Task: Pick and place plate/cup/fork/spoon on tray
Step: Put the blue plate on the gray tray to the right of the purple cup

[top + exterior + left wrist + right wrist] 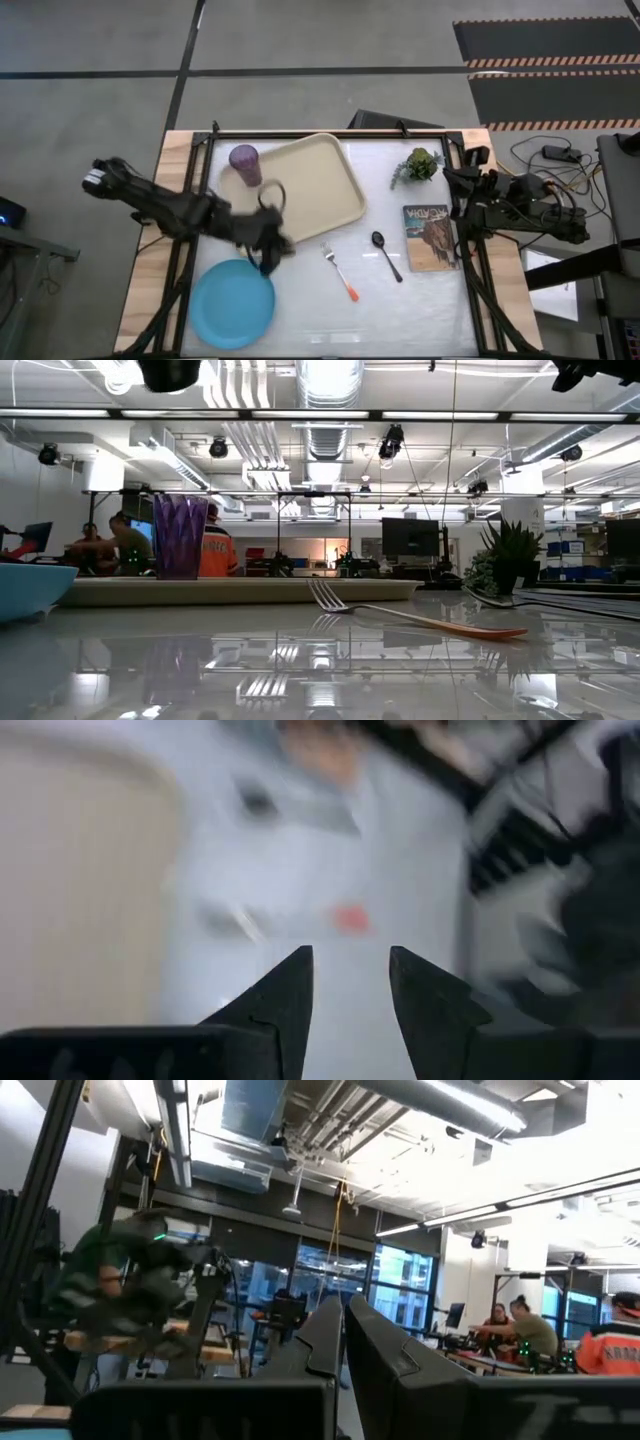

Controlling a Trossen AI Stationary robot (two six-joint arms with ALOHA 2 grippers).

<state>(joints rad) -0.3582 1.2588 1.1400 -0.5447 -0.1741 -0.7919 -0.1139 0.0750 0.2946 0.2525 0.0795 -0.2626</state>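
The purple ribbed cup [245, 163] stands upright on the cream tray [310, 185], at its far left corner; it also shows in the low view [180, 536]. The light-blue plate [232, 303] lies on the table near the front left. The orange-handled fork [340, 272] and the dark spoon [386, 254] lie on the table right of the plate. My left gripper [278, 250] hovers by the tray's near left corner, above the plate's far edge, open and empty [350, 990]. My right gripper [345, 1330] is shut and empty at the table's right side [462, 180].
A small picture book [432, 238] lies right of the spoon. A green potted plant [420, 165] stands at the far right. Black frame rails run along the table's left and right edges. People sit in the room beyond the table.
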